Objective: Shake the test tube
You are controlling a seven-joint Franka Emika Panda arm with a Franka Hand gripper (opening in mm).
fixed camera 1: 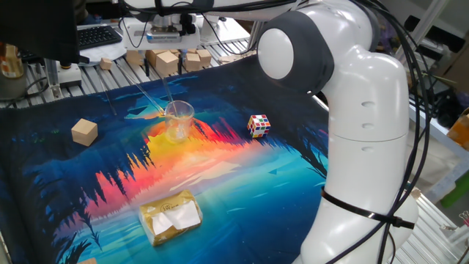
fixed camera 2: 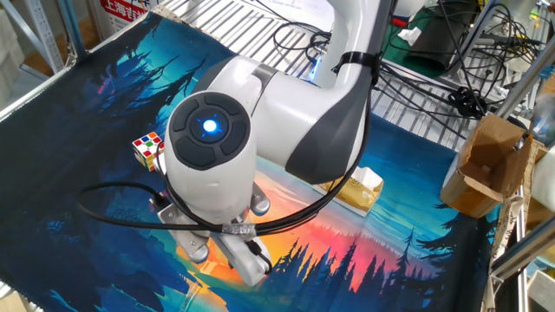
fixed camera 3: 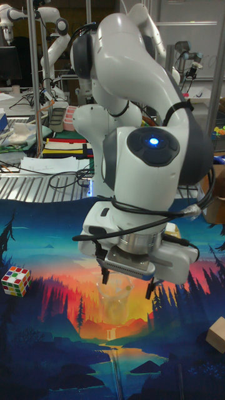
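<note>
The clear beaker (fixed camera 1: 178, 119) stands on the painted mat. The test tube (fixed camera 1: 150, 95) lies on the mat behind it, pointing toward the upper left, thin and transparent. A second thin clear rod (fixed camera 1: 171, 95) lies behind the beaker. In the tall fixed view my gripper (fixed camera 3: 127, 281) hangs open just above the faint beaker (fixed camera 3: 117, 301), one black fingertip (fixed camera 3: 105, 275) on each side and nothing between them. From the one fixed view the gripper (fixed camera 1: 161, 62) sits near the top edge, above the tube's upper end. My wrist hides beaker and tube in the other fixed view.
A Rubik's cube (fixed camera 1: 258, 125) (fixed camera 2: 148, 149) lies right of the beaker. A wooden cube (fixed camera 1: 84, 132) (fixed camera 3: 217, 334) sits to the left. A yellow packet (fixed camera 1: 171, 216) (fixed camera 2: 360, 191) lies near the front. Several wooden blocks (fixed camera 1: 194, 57) line the back edge, and a cardboard box (fixed camera 2: 486, 165) stands off the mat.
</note>
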